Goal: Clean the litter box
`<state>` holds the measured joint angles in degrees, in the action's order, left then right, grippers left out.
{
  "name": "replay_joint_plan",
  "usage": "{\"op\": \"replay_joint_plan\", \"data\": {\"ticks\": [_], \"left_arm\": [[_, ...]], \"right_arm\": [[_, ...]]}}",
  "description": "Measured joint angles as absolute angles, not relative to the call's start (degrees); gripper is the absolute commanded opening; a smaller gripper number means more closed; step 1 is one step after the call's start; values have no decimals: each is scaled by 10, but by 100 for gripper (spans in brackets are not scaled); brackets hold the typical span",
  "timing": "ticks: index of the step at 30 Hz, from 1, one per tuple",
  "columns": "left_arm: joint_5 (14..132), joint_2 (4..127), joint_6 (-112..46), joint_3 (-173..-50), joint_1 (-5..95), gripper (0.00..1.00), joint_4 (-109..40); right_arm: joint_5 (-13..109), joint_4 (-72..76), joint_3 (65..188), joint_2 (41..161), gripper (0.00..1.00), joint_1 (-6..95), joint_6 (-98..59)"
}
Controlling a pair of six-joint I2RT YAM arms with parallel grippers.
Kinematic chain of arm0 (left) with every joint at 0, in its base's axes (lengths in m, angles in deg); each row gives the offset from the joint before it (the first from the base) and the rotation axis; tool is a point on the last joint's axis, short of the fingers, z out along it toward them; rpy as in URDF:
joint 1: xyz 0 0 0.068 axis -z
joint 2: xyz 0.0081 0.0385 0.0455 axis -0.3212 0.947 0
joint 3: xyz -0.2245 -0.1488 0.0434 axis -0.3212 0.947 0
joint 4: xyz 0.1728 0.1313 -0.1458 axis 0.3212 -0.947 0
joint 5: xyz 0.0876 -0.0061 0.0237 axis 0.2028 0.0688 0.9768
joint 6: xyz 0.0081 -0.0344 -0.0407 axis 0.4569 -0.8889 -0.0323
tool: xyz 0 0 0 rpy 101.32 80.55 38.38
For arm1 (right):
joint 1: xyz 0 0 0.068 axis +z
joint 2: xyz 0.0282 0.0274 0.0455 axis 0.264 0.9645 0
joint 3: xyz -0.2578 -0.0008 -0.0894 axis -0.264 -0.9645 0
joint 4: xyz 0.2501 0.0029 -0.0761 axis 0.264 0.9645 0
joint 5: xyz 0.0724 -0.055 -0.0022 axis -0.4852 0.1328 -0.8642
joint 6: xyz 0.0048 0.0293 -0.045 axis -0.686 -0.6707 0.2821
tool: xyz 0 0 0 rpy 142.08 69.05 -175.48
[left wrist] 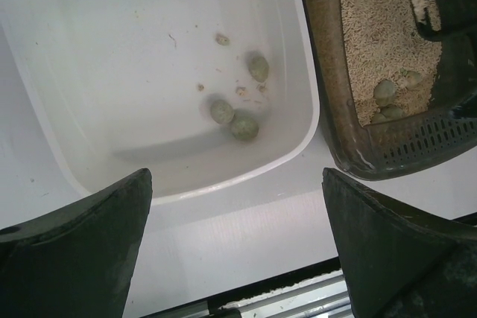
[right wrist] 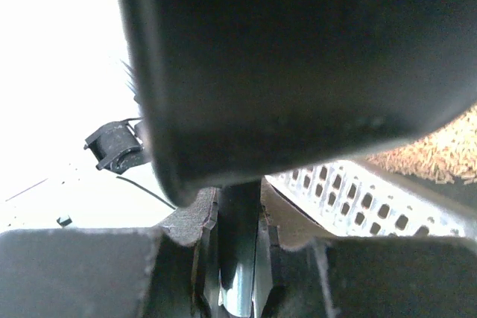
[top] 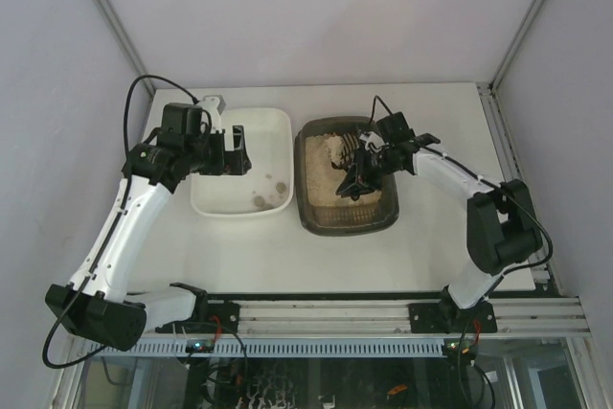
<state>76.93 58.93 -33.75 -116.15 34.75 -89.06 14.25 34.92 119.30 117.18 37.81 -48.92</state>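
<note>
Here, the litter box [top: 347, 227], a dark tray of beige granules, sits on the right half of a white table [top: 287, 261], its long side just beside a white tray [top: 213, 208]. The right gripper [top: 356, 171] is clamped on the handle of a black slotted scoop [left wrist: 440, 139] that is held up over the litter, with greenish lumps [left wrist: 386, 93] lying below. Three similar lumps [left wrist: 240, 121] lie in the white tray. Above that tray's left side, the left gripper [top: 238, 150] hangs with jaws spread wide. Pale grey walls [top: 316, 16] enclose the table on three sides, and an aluminium rail [top: 383, 313] runs along its near edge.
</note>
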Motion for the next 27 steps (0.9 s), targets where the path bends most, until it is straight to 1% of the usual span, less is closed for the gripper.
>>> {"op": "replay_joint_plan", "data": {"ticks": [7,11,15,19,22,25,27], "left_arm": [[777,585,-333,-1156,347,100,-882],[786,577,-327,-1145,347,100,-878],[797,555,-319,-1118,347,100,-872],[801,522,-308,-1087,347,100,-869],[806,503,-298,-1072,347,100,-870],[815,494,-288,-1068,347,100,-876],[828,491,-279,-1068,347,100,-883]], "right_arm": [[167,382,1187,1112,0,379,-481],[160,328,1121,1085,0,382,-483],[141,199,994,1048,0,382,-505],[140,90,933,1001,0,382,-513],[127,-10,913,987,0,375,-516],[97,-178,873,997,0,365,-553],[78,-313,835,1024,0,360,-600]]}}
